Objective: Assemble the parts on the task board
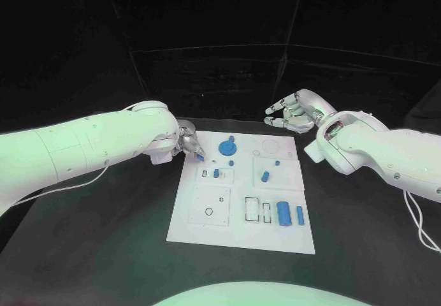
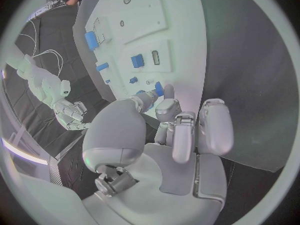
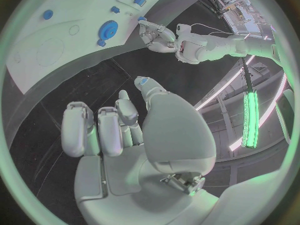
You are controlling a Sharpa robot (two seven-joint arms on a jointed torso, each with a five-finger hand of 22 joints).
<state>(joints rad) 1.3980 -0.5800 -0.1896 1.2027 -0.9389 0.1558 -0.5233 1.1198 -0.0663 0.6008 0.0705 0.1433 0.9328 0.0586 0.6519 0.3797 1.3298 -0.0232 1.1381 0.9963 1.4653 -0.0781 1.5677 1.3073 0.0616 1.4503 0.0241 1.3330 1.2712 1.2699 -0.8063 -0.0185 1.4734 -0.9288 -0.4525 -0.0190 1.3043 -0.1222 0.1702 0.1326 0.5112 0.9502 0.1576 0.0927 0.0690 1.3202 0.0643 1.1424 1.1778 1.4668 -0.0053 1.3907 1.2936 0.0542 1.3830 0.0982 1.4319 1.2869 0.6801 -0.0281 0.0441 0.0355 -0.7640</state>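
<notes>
the left hand [image 1: 188, 145] sits at the task board's [image 1: 213, 233] far left corner, pinching a small blue part [image 1: 201, 156] between thumb and a finger; in the left wrist view that part [image 2: 159, 88] shows at the fingertips, just over the board [image 2: 181, 45]. the right hand [image 1: 287, 113] hangs beyond the board's far right corner, over the black table [image 1: 110, 242], holding nothing, its fingers loosely curled and apart.

on the board, a round blue gear [image 1: 227, 148] lies near the far edge, small blue pieces [image 1: 264, 175] sit in the middle recesses, and a blue cylinder [image 1: 285, 213] with a narrow blue bar [image 1: 301, 215] beside it lies near the right edge. dark curtained walls stand behind the table.
</notes>
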